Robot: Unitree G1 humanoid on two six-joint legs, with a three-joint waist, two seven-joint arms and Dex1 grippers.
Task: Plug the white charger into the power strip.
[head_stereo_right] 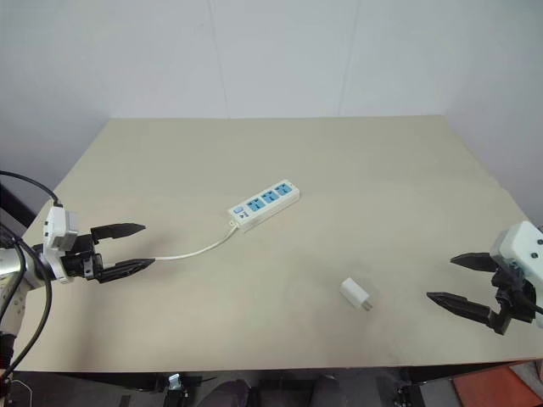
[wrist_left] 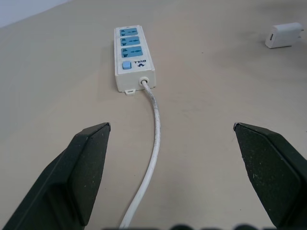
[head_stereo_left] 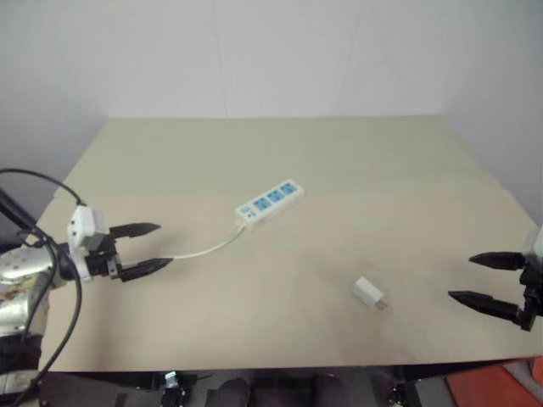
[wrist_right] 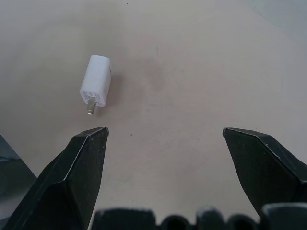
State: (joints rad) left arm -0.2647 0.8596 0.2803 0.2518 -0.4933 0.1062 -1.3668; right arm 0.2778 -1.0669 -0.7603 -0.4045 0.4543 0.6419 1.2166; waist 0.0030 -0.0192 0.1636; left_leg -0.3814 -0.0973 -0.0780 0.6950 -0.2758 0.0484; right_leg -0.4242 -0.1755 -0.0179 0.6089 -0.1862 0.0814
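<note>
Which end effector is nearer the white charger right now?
Right. The right end effector hangs open over the right part of the table, a short gap from the white charger. The left end effector is open at the far left, over the power strip cord.

White charger (head_stereo_left: 369, 292) (unplugged) near power strip (head_stereo_left: 270, 203).

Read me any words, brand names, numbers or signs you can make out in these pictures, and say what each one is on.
"BULL", seen upside down in the left wrist view, beside the blue button on the power strip, with a small emblem next to it that is too small to make out.
The white charger: no readable marking.
Nothing else carries text.
</note>
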